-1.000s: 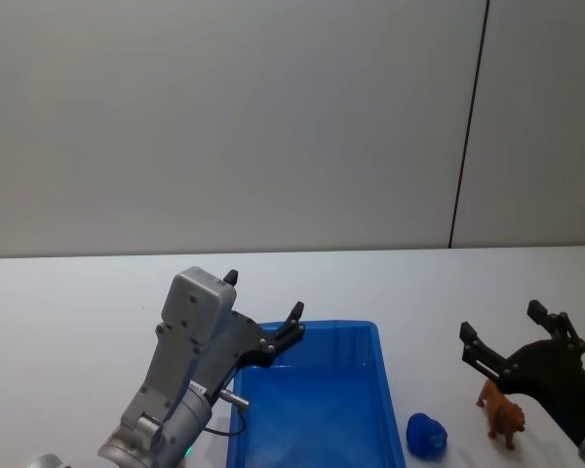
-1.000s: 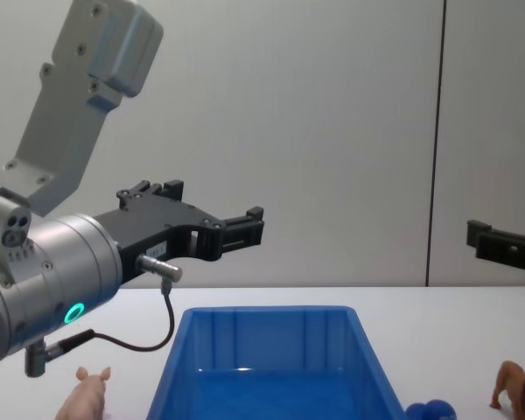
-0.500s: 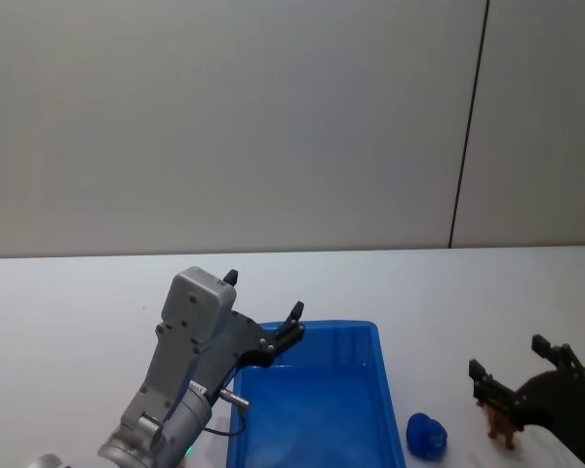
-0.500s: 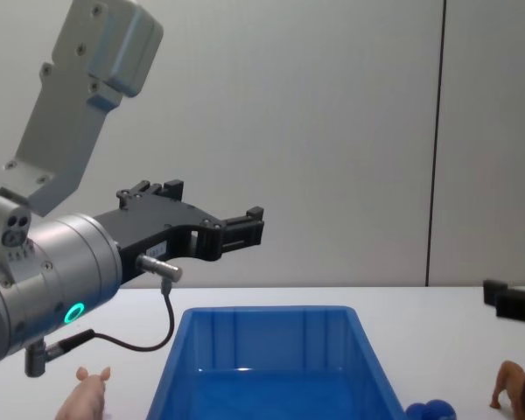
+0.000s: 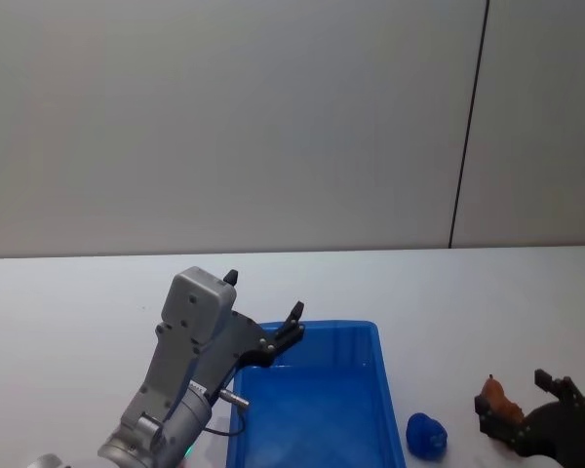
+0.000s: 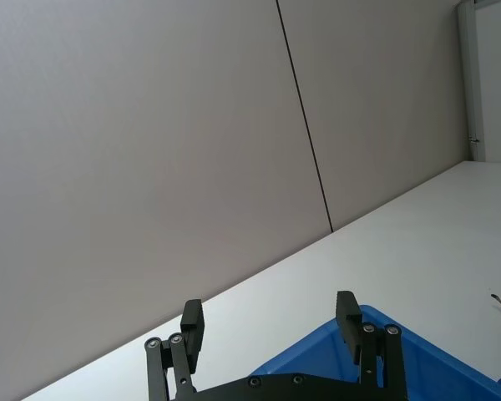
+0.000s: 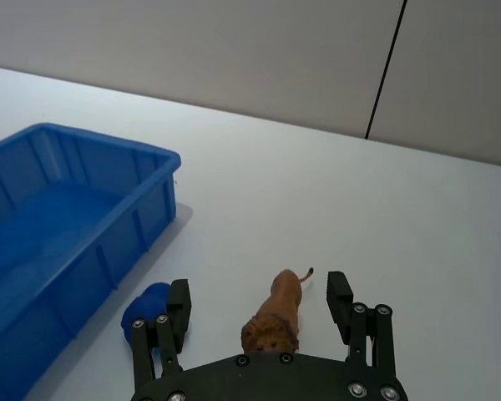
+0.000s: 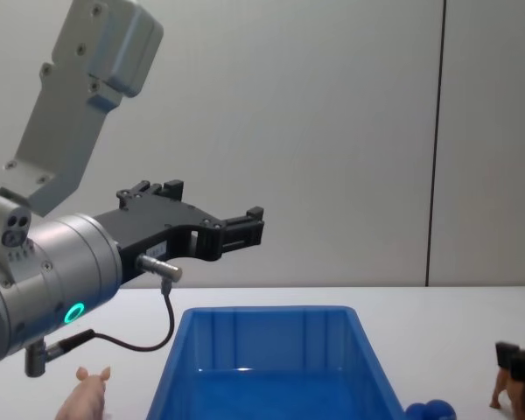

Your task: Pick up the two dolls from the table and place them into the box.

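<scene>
Currently the right claw sits low over the white counter, its two black fingers spread wide and holding nothing. Between them stands the small brown four-legged lion-like toy, upright, its tail pointing away from the claw. Neither finger touches it — a gap shows on each side. Just beside the lion, toward the box, lies the rounded blue toy figure. It is clear of the nearer finger, with a gap of bare counter between them. The large bright blue rectangular plastic box stands to the lion's left, near the blue figure but apart from it, with no toy visible inside. On the box's far side, to the left, stands a pale pink pig toy. The left claw hangs in the air above the box's far left corner, fingers also spread wide and empty; that arm looks idle.

The step in hand appears to be grasping the lion. To do it well, the claw should probably settle lower so the fingers flank the body rather than the mane or legs. It should be centred so both meet the flanks together, then close gently — a lopsided squeeze could tip the toy or nudge the blue figure. A straight lift should come before carrying it left over the box.
</scene>
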